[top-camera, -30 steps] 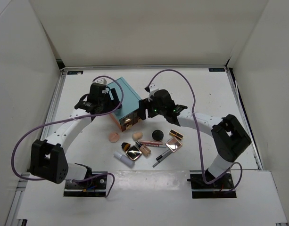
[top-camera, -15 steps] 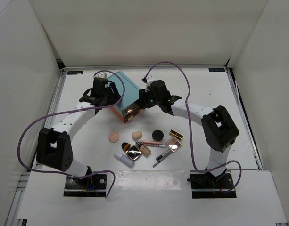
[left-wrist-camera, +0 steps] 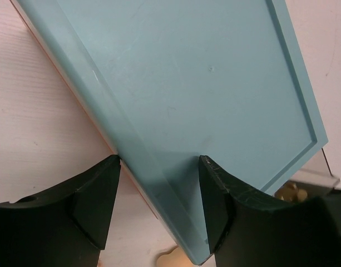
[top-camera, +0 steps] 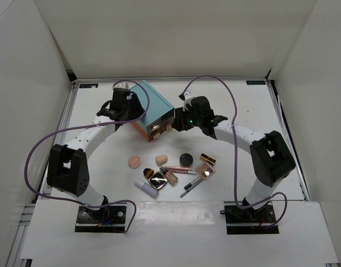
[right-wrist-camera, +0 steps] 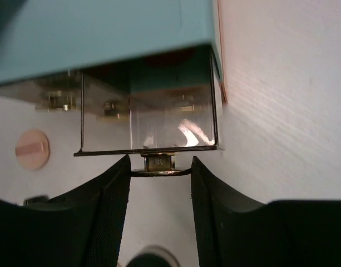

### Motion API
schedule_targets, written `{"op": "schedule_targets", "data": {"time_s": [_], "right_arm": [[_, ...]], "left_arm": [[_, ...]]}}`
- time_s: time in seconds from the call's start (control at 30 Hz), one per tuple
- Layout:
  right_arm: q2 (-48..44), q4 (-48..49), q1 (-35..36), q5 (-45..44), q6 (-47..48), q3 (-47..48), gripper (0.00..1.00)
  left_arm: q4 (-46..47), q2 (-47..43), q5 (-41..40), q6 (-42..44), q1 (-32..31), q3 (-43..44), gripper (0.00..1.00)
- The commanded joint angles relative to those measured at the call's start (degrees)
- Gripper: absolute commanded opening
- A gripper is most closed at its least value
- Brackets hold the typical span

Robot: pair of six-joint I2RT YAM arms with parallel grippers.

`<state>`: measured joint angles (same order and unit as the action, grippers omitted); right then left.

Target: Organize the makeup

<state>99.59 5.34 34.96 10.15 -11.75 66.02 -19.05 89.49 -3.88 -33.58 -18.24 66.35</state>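
The makeup lies in a loose group on the table: peach puff [top-camera: 134, 162], beige sponge [top-camera: 162, 160], black compact [top-camera: 185, 159], two pink-gold palettes [top-camera: 157, 179] [top-camera: 204, 171], a lipstick [top-camera: 208, 159], slim pencils [top-camera: 178, 170], a white tube [top-camera: 146, 188] and a foundation bottle [top-camera: 170, 177]. Behind it stands the teal box [top-camera: 151, 108]. My left gripper [top-camera: 125, 107] [left-wrist-camera: 159, 161] is shut across the box's left top edge [left-wrist-camera: 215, 100]. My right gripper [top-camera: 179, 123] [right-wrist-camera: 159, 167] is shut on the gold knob [right-wrist-camera: 159, 163] of a clear drawer [right-wrist-camera: 148, 125], which is pulled out.
White walls close in the table on the back, left and right. Purple cables loop over both arms near the box. The peach puff also shows in the right wrist view [right-wrist-camera: 32, 149], left of the drawer.
Both grippers and the teal box have shifted toward the back. The right gripper has drawn the clear drawer out to the right. The makeup pile has not moved.
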Motion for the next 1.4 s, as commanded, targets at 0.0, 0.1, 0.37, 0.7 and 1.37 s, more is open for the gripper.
{"op": "schedule_targets", "data": {"time_s": [0.0, 0.1, 0.37, 0.7, 1.37], "right_arm": [[-8.69, -2.44, -0.42, -2.15, 2.08, -6.40, 0.29], [-11.87, -3.49, -0.86, -2.86, 1.56, -9.93, 0.29], [-18.73, -7.45, -0.68, -4.26, 2.96, -14.51, 0.35], [-21.71, -12.71, -0.68, -6.37, 5.42, -11.00, 0.98], [-23.32, -13.45, 16.01, -26.49, -2.66, -22.07, 0.97]], "left_arm": [[-3.10, 1.91, -0.69, 0.36, -0.57, 0.45, 0.68], [-3.10, 1.39, -0.60, 0.54, -0.66, 0.36, 0.68], [-3.45, -0.37, -0.60, 1.41, -0.66, 0.27, 0.71], [-6.43, -5.81, -0.60, 5.79, -0.83, 3.17, 0.98], [-24.19, -35.52, -5.44, -4.91, -1.01, -19.23, 0.98]]}}
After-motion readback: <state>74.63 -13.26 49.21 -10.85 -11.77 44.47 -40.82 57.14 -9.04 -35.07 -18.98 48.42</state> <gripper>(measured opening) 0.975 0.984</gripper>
